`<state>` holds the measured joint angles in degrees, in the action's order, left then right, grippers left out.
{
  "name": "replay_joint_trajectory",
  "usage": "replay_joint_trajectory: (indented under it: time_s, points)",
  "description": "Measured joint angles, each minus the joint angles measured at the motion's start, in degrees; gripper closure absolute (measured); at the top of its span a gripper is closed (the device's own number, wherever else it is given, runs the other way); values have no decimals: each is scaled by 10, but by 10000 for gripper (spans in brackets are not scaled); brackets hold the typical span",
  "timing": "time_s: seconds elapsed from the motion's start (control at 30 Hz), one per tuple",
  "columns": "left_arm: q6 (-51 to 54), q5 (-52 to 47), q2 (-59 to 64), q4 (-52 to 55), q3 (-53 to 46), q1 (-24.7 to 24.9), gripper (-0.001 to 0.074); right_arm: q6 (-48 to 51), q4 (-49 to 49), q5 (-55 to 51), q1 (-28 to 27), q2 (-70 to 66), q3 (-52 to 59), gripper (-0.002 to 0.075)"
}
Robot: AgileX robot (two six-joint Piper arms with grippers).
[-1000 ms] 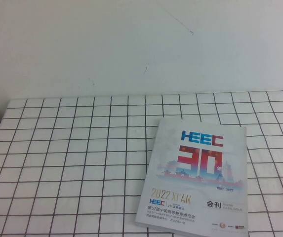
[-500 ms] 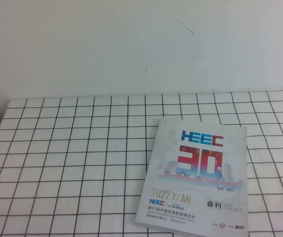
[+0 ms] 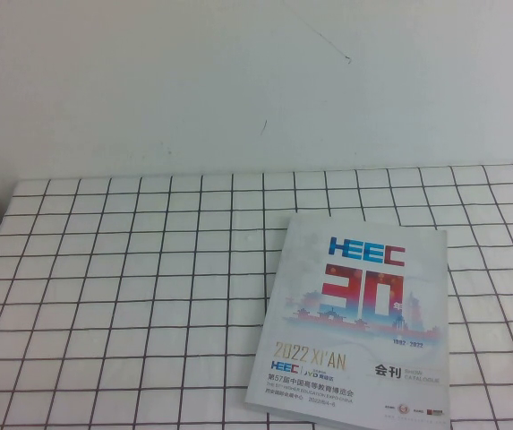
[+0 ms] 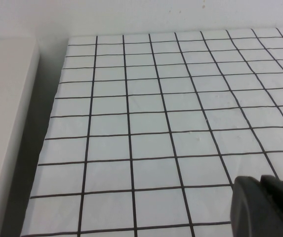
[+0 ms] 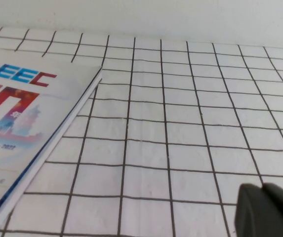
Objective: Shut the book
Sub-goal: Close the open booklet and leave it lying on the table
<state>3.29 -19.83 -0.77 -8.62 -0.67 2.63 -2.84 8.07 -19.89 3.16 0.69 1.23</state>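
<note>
1. Book — I read it as closed. It lies flat on the worktop with the front cover up, at about 5 o'clock in the high view. Its top edge is turned slightly toward 1 o'clock. The cover print reads "HEEC", a large "30" and "2022 XI'AN".
2. The worktop is covered by a white cloth with a black grid. A white wall stands at 12 o'clock.
3. Left end effector — I see only a dark tip in its wrist view, above bare cloth near the cloth's side edge. I cannot tell its state.
4. Right end effector — I see a dark tip above bare cloth, beside the book and not touching it. I cannot tell its state.
</note>
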Motion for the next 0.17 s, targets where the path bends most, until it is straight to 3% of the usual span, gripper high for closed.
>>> replay_joint_trajectory:
  time_s: [0.17]
  points:
    - [0,0,0,0,0,0,739,-44,0,0,0,0,0,729]
